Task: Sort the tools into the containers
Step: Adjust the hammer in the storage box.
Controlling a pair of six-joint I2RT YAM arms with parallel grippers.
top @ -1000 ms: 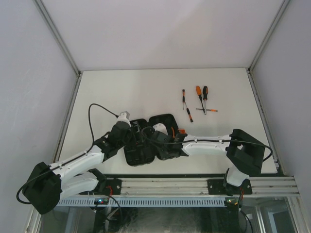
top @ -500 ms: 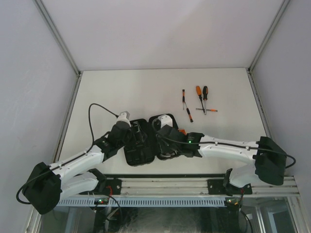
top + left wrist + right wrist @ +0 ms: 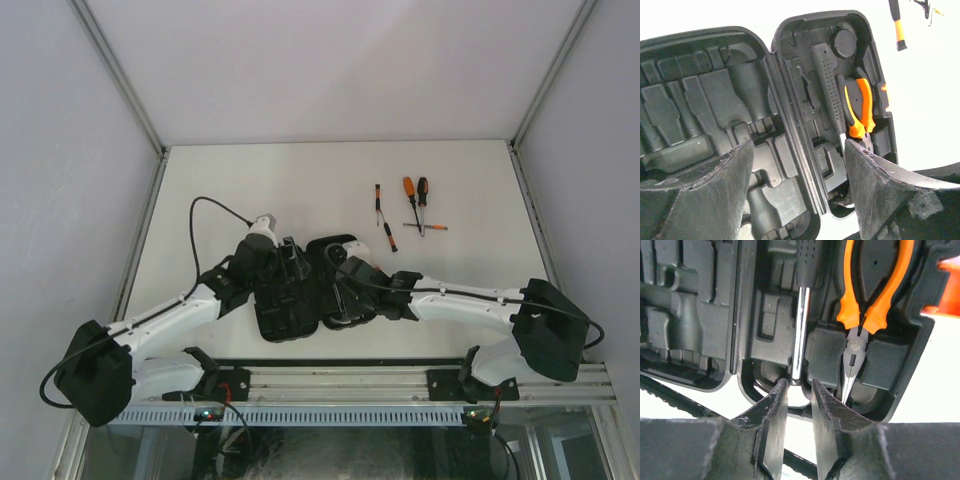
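Note:
The black tool case (image 3: 285, 312) lies open near the table's front edge. In its right half lie the black-handled hammer (image 3: 827, 82) and the orange-handled pliers (image 3: 860, 107). My right gripper (image 3: 800, 384) is slightly open at the case's near rim, its tips on either side of the end of the hammer's chrome shaft (image 3: 799, 335), with a gap showing. The pliers (image 3: 875, 285) lie just to the right. My left gripper (image 3: 799, 145) hovers wide open over the case's hinge, holding nothing. Several screwdrivers (image 3: 412, 203) lie on the table right of centre, toward the back.
The left half of the case (image 3: 700, 100) shows only moulded slots. An orange latch (image 3: 945, 290) juts from the case's right edge. White walls enclose the table, with a metal rail (image 3: 400, 385) along the front. One orange-and-black screwdriver (image 3: 897, 25) shows beyond the case.
My right gripper has opened a little and let go of the hammer shaft, and that arm has swung outward. The left gripper has shifted slightly forward over the case.

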